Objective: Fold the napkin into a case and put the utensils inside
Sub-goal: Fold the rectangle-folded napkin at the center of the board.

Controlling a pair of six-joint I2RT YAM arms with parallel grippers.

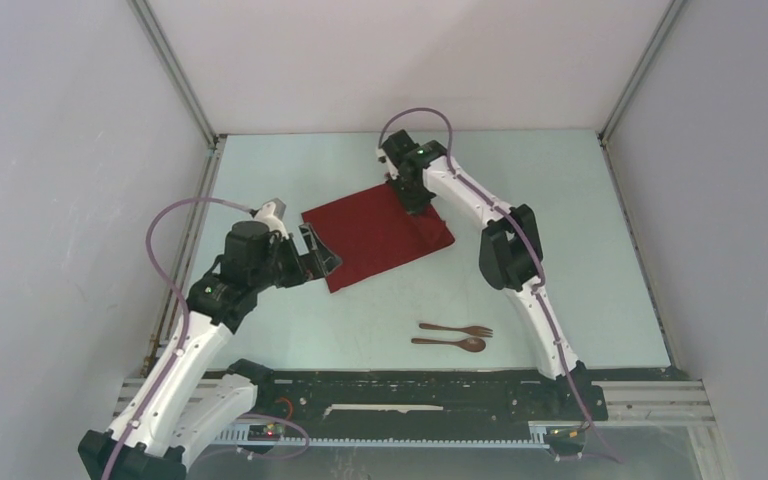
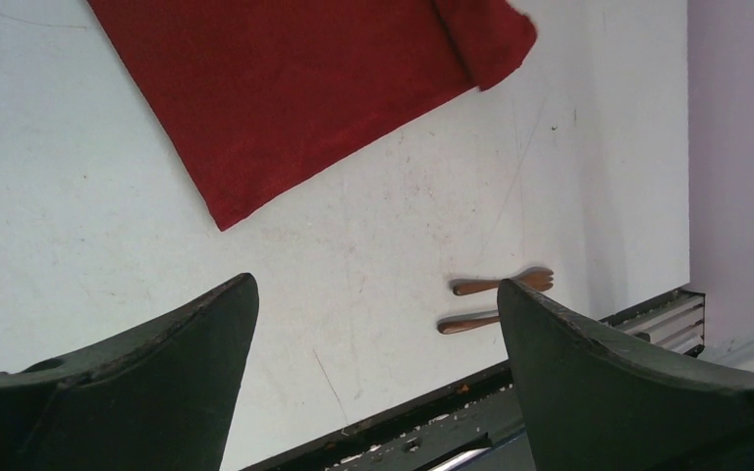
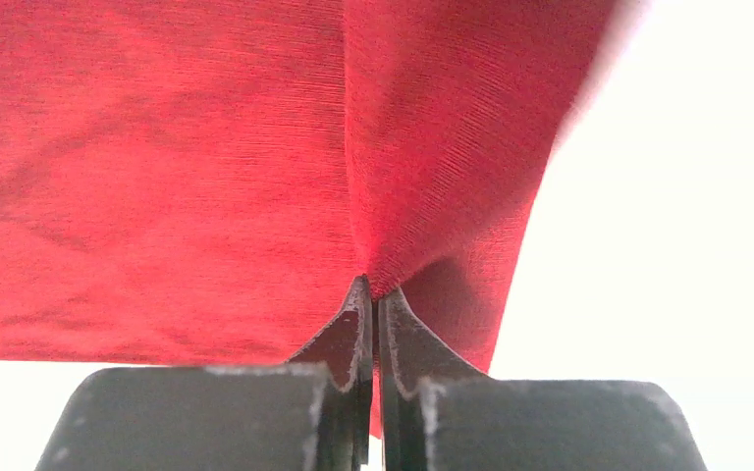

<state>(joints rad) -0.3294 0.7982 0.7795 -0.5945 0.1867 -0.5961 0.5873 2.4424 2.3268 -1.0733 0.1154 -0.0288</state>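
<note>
The dark red napkin [image 1: 375, 236] lies spread on the pale table, its right edge folded over in a narrow flap. My right gripper [image 1: 412, 190] is at its far right corner and is shut on the cloth; in the right wrist view the napkin [image 3: 206, 177] is pinched between the closed fingertips [image 3: 357, 304]. My left gripper [image 1: 322, 250] hangs open just off the napkin's left edge, with nothing between its fingers [image 2: 196, 343]. The utensils, a brown fork [image 1: 457, 329] and spoon [image 1: 450, 343], lie side by side near the front; they also show as fork [image 2: 501, 284] and spoon [image 2: 466, 323].
A black rail [image 1: 410, 385] with the arm bases runs along the table's near edge. Grey enclosure walls with metal posts [image 1: 175, 70] close in the left, back and right sides.
</note>
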